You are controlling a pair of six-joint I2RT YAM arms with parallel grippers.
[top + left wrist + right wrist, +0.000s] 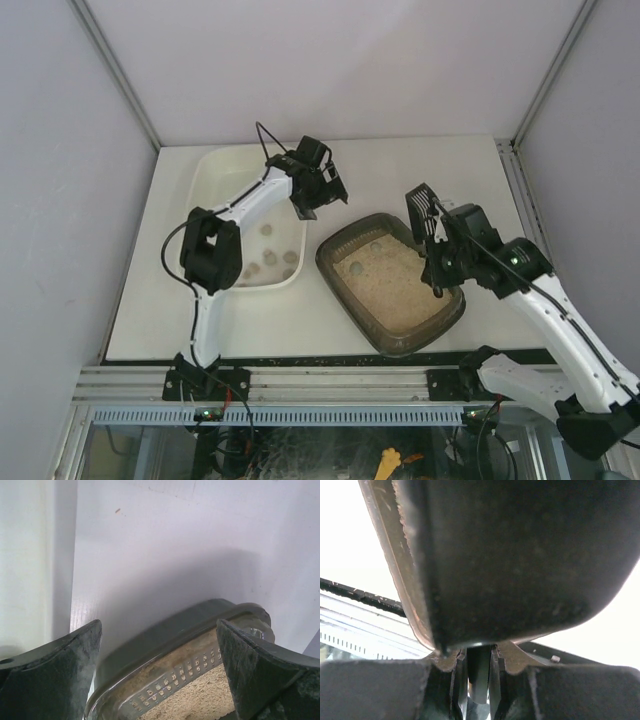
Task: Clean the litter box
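Note:
The litter box (392,284), a dark translucent tray of beige litter, lies at an angle at the table's middle. Two pale round lumps (375,247) show in its far part. My left gripper (322,203) hangs open just beyond the box's far left corner, nothing between its fingers. In the left wrist view the box's corner (175,652) lies below and between the open fingers (60,680). My right gripper (442,258) is over the box's right rim, shut on the handle (479,675) of a black slotted scoop (421,208), whose head points up and away.
A white tub (215,170) stands left of the litter box with several pale lumps (268,260) in it; the left arm reaches across it. White walls close in the table on three sides. The scoop's dark head (520,555) fills the right wrist view.

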